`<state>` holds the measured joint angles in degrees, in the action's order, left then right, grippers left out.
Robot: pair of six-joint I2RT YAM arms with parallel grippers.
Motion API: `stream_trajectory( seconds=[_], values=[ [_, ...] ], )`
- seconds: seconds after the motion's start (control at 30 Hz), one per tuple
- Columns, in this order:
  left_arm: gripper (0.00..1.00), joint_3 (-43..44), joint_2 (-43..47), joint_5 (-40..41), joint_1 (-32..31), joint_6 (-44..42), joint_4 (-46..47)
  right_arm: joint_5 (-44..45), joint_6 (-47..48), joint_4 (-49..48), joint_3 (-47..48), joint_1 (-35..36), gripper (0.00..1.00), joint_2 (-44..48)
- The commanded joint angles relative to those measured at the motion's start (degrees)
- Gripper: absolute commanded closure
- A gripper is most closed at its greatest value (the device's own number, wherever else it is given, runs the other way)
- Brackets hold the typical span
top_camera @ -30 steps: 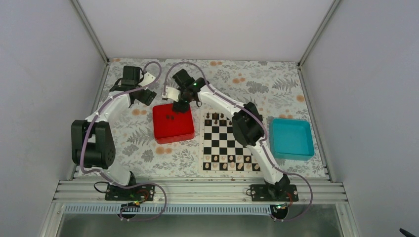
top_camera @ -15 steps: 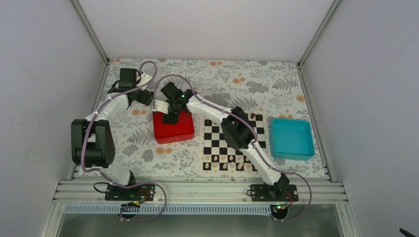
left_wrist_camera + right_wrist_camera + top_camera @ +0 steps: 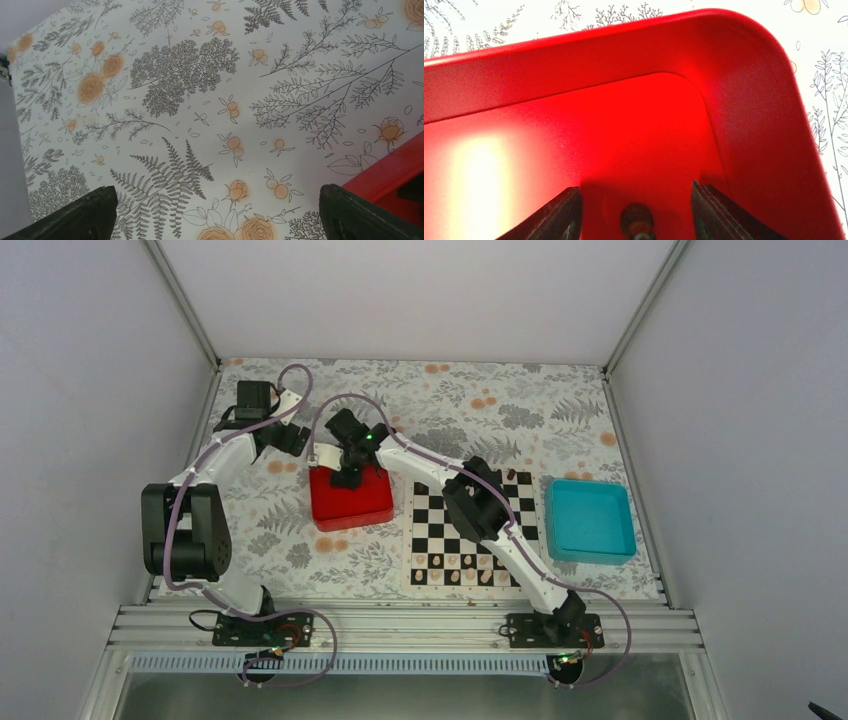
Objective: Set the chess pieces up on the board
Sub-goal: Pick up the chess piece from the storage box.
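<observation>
My right gripper (image 3: 347, 476) reaches down into the red square tray (image 3: 350, 502), left of the board (image 3: 465, 531). In the right wrist view its fingers (image 3: 559, 215) stand apart, open, with a dark chess piece (image 3: 637, 222) lying on the red floor between them, apart from both. The board carries a few dark pieces at its far edge, mostly hidden by the right arm, and pale pieces along its near row. My left gripper (image 3: 290, 440) is open and empty over the floral cloth, just beyond the tray's far left corner (image 3: 395, 172).
A teal tray (image 3: 590, 520) stands right of the board. The floral cloth (image 3: 200, 100) covers the table. The right arm stretches across the board's far left part. The enclosure walls rise at the back and sides.
My right gripper has swung left from the tray's far right edge and sunk into the tray. The left arm has shifted slightly left.
</observation>
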<state>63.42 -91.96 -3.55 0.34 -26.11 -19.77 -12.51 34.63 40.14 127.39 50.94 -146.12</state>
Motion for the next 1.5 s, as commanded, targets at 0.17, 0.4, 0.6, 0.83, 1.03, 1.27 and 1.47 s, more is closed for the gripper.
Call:
stream_trajectory(
  seconds=[0.17, 0.4, 0.6, 0.83, 1.03, 1.27, 1.47],
  values=[
    [0.0, -0.84, 1.71, -3.12, 0.95, 0.36, 0.17, 2.23, -0.04, 0.19, 1.1, 0.07, 0.48, -0.39],
    [0.0, -0.88, 1.65, -3.65, 1.07, 0.19, 0.07, 2.05, -0.25, 0.04, 1.06, -0.03, 0.72, -0.23],
    [0.0, -0.95, 1.79, -3.64, 1.16, 0.18, 0.04, 1.57, -0.38, -1.19, -0.35, 0.01, 0.8, 2.98],
    [0.0, -0.93, 1.89, -3.38, 1.25, 0.19, 0.32, -0.02, -0.99, -1.28, -4.45, -2.07, 0.84, 14.51],
    [0.0, -0.97, 2.01, -3.22, 1.24, 0.27, 0.39, -2.4, -1.61, 3.75, -11.02, -7.29, 0.84, 25.93],
    [0.0, -1.04, 2.64, -2.94, 1.2, 0.27, 0.33, -4.74, -2.87, 0.73, -32.48, -20.09, 0.87, 44.75],
    [0.0, -0.55, 2.38, -3.01, 1.26, 0.42, -0.12, -6.65, -0.23, -1.56, -52.34, -32.74, 0.89, 59.47]
  ],
)
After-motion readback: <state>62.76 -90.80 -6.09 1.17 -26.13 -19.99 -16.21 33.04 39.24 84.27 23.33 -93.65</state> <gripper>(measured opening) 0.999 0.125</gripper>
